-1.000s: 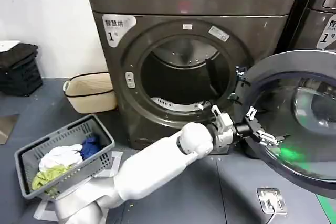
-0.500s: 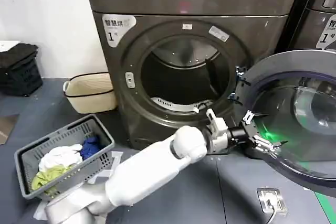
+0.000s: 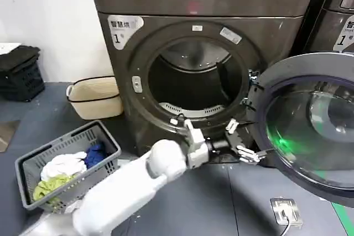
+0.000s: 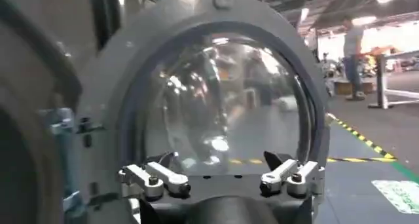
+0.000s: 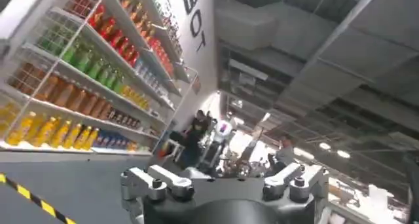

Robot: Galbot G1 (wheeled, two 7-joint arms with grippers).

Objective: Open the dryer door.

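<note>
The dryer door point(image 3: 310, 131) stands swung wide open to the right of the drum opening point(image 3: 193, 81). Its dark inner rim and glass porthole face me. My left gripper point(image 3: 245, 140) hovers just off the door's lower left edge, beside the hinge side. It is open and holds nothing. In the left wrist view the dryer door point(image 4: 222, 101) sits straight ahead of the open left gripper point(image 4: 220, 158), a short gap away. My right gripper point(image 5: 221, 174) is open and empty, pointing up toward shelves and a ceiling, away from the dryer.
A grey laundry basket point(image 3: 33, 161) with clothes sits on the floor at the left, a beige basket point(image 3: 94, 96) behind it. A black crate point(image 3: 19, 73) is by the wall. A second machine point(image 3: 337, 15) stands at the right. A small plate point(image 3: 285, 211) lies on the floor.
My left arm has drawn back to the left, taking the open gripper away from the door's inner face to just off its lower left edge. The door has stayed wide open.
</note>
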